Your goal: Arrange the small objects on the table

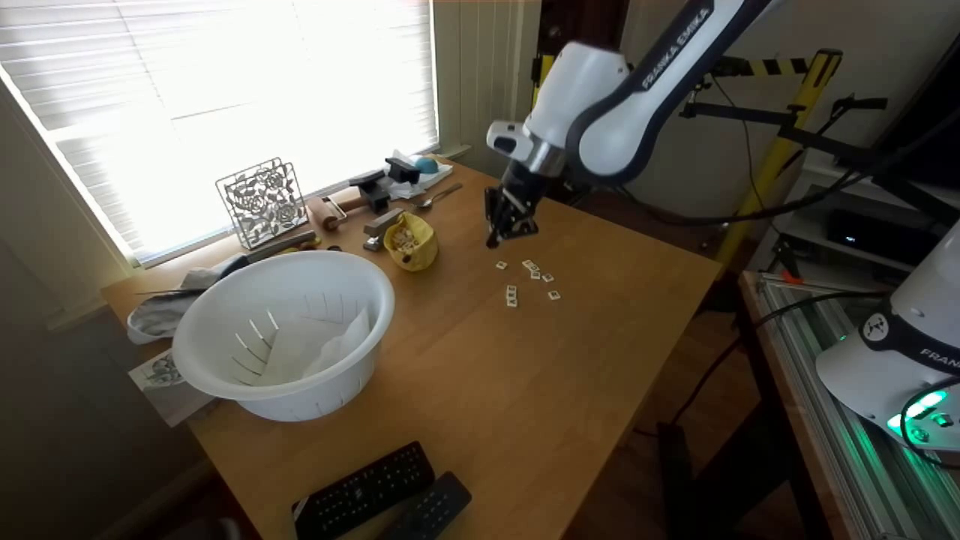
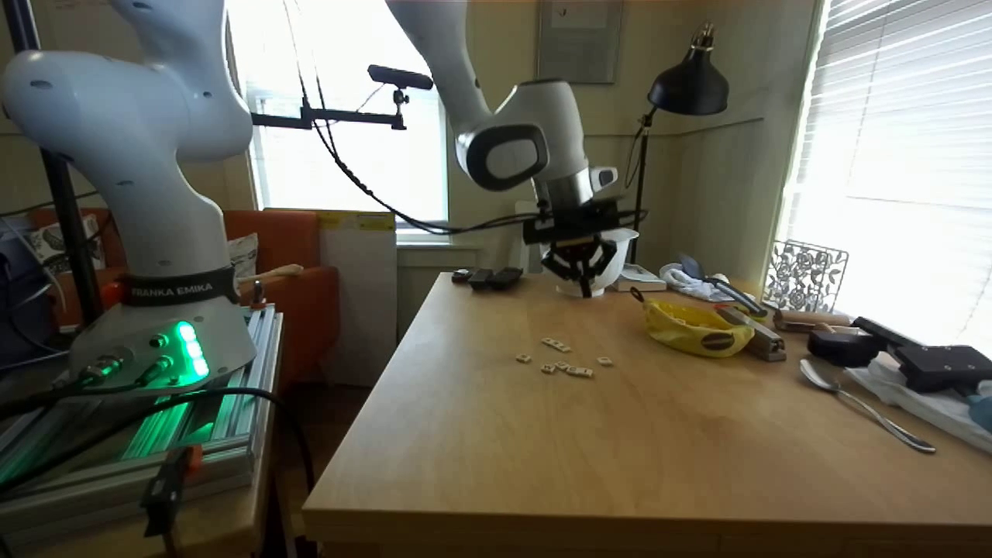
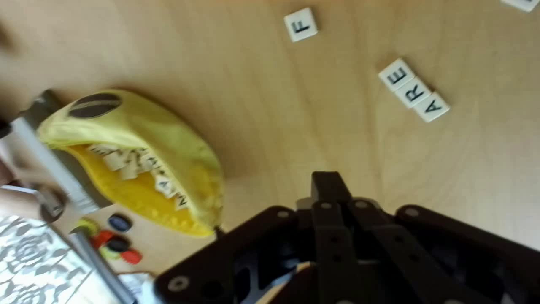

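Letter tiles (image 3: 413,91) in the wrist view: A, R, E touching in line on the table (image 3: 261,84), the F tile (image 3: 301,25) apart! The gripper (image 3: 333,188), tips pressed together, holds nothing. In both exterior views it hangs above the table; best, likely, to spread, then straddle F squarely.

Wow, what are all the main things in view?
table: one, light brown, centre
pouch: one, yellow, on table
tiles: many, cream, on table, in pouch
bowl: one, white, on table
remotes: at least two, black, on table
spoon: one, silver, on table
stapler: one, grey, beside pouch
windows: at least two, white, walls
rack: one, grey, by window
roller: one, brown, near rack
lamp: one, black, beyond table
arm: one, white-and-black, over table
gripper: one, black, above table, shut
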You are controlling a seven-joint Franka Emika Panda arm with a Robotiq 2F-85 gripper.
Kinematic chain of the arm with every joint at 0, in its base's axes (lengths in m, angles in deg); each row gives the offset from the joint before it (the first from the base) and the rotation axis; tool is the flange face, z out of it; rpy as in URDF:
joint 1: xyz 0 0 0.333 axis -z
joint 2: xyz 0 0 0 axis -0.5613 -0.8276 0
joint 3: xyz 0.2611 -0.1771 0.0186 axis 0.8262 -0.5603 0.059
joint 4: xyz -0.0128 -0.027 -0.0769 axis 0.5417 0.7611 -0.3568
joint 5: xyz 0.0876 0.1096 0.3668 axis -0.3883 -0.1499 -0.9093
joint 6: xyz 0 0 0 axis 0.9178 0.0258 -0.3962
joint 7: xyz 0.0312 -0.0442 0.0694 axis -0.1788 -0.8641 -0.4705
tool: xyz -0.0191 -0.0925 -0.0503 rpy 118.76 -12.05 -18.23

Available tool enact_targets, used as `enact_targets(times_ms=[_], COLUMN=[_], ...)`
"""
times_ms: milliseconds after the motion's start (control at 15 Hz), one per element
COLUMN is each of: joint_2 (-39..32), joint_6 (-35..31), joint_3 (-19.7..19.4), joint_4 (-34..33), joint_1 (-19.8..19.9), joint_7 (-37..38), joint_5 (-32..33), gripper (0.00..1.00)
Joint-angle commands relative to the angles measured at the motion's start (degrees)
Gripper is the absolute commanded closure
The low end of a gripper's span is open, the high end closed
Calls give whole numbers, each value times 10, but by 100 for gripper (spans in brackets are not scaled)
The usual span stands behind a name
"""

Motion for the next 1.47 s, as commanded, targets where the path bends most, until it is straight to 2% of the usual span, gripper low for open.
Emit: enact_targets(times_ms=[0,133,200,333,467,600,733,867,1000,1267,1333,1400], joint_2=[121,160,180,199,212,216,217,213,212,206,209,207], joint_6=[71,135,169,231,290,326,355,334,324,292,314,308], joint_3=[28,-6,-82,-148,-208,-242,-265,-280,-289,-295,-299,-299], joint_4=[9,-3,-6,-13,-18,-19,-19,-12,-8,-6,-13,-12], joint_1=[33,15,-58,-114,-170,-208,-236,-255,-268,-287,-286,-289], joint_7=[49,114,127,196,270,317,355,422,457,477,471,472], joint_5=[-57,-34,-51,-16,19,10,-4,-5,-13,-64,-34,-42], gripper=[100,100,74,68,54,40,26,12,0,0,0,0])
